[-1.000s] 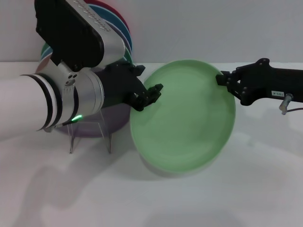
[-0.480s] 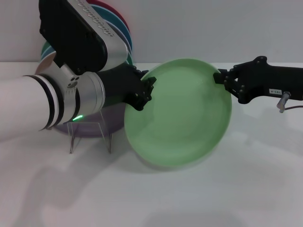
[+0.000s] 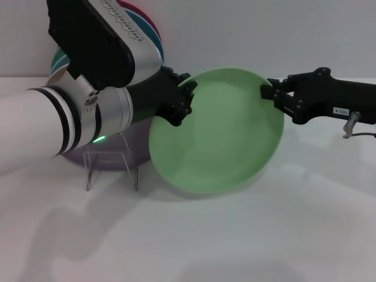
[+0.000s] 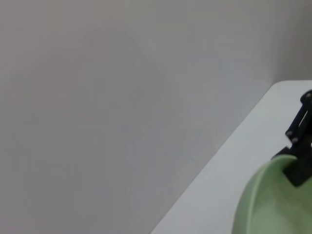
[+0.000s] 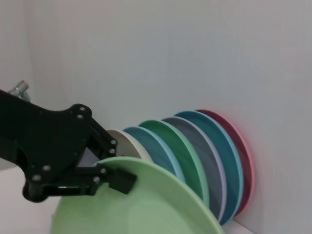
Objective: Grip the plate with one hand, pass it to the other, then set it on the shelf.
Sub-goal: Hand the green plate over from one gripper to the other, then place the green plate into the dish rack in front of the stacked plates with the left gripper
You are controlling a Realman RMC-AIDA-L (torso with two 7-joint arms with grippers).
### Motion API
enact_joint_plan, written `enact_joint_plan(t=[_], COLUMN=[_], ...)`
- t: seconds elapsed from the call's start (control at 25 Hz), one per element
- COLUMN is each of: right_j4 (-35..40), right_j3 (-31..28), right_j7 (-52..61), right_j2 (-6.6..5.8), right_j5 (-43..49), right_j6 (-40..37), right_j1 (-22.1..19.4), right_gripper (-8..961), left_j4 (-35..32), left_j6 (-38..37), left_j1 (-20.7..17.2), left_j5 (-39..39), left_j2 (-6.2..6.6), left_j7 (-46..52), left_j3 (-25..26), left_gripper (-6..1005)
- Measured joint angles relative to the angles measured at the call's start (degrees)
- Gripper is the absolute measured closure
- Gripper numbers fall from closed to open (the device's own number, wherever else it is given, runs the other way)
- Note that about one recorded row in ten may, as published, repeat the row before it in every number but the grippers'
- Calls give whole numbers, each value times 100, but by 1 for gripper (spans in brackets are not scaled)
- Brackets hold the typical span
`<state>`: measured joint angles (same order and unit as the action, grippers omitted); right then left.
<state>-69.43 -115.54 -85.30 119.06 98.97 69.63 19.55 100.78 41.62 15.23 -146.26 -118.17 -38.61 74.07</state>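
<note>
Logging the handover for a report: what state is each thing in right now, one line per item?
plate: lifted off the table, tilted, gripped at opposite rim edges by both grippers.
right gripper: shut on the plate's rim.
left gripper: shut on the plate's opposite rim.
shelf: standing on the table, a purple plate leaning in it.
row of coloured plates: upright on edge, leaning by the wall.

From the head camera we look forward and down on the white worktop (image 3: 247, 235) at middling range. Our left wrist camera faces mostly blank wall, catching only the pale green plate (image 4: 273, 204) at one corner. Our right wrist camera sits close to that plate's rim, facing a row of upright coloured plates (image 5: 195, 156). All three views share the plate.
</note>
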Motion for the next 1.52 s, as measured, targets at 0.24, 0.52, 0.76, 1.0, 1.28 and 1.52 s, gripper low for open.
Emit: enact_joint_plan(t=[0.24, 0.52, 0.76, 1.0, 1.28, 1.52], right_j4=[252, 435, 1652, 2148, 2425, 2663], right_j3=[-4, -386, -1917, -2728, -2766, -2586], right_j7=[-27, -171, -572, -892, -1040, -2667], right_j2=[4, -7, 0, 61, 33, 64], right_j5=[-514, -1732, -3023, -3006, -2909, -2856], right_j6=[35, 493, 1996, 2511, 2522, 2665], right_j1=[-134, -656, -958, -1100, -1061, -1156], right_gripper=[826, 524, 399, 379, 374, 369], left_j4=[23, 347, 407, -247, -1414, -3328], left_j6=[-150, -662, -2519, -5713, -8986, -11316], left_j1=[-23, -416, -1008, -1317, -1328, -1246], left_j5=[75, 112, 86, -106, -1643, -1933], left_j2=[3, 5, 22, 270, 960, 1108], left_j7=[-26, -372, -1318, -2123, -460, 1713], left_j3=[4, -98, -697, -1962, -2900, -2510], left_gripper=[914, 915, 916, 916, 919, 918])
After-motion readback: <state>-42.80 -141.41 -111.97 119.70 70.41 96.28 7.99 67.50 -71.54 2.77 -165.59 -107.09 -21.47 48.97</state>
